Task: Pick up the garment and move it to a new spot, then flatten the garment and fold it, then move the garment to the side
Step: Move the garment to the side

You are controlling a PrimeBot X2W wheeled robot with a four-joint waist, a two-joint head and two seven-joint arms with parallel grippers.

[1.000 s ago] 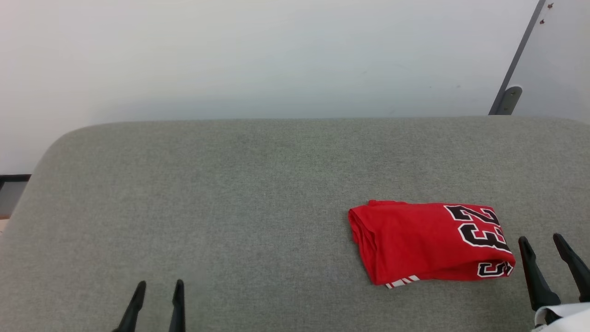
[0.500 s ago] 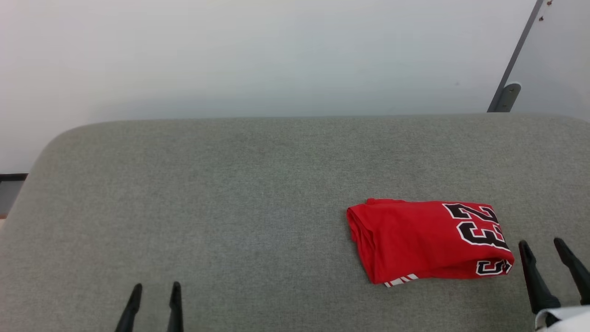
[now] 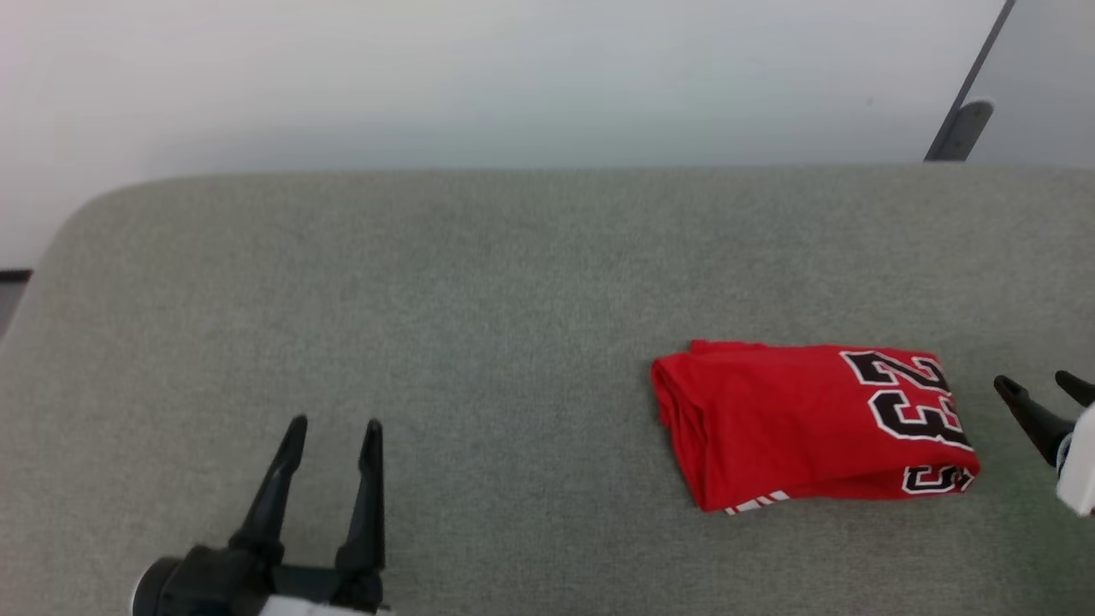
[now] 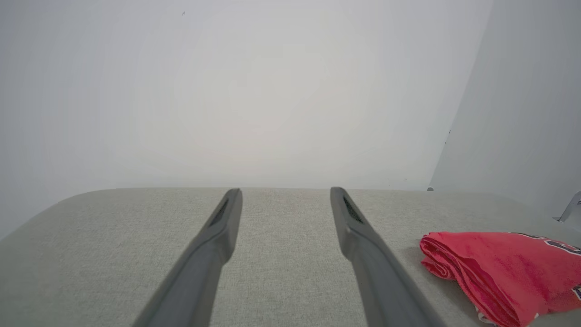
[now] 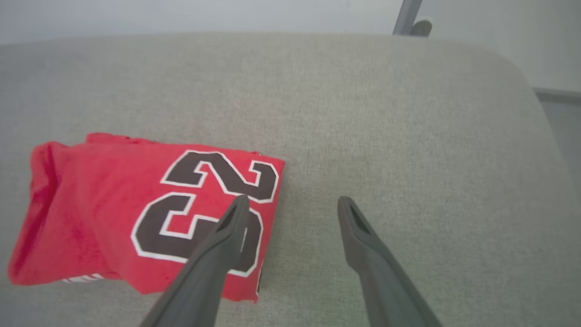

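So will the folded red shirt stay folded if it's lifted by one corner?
Probably not: the garment looks soft, its layers loosely stacked, so it would likely droop open. Pushed, it may bunch on the woven grey surface.

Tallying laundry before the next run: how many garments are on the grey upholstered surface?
1. The folded red shirt lies on the right part of the grey upholstered surface, left of the open right gripper. None other shows; its folds could hide something.
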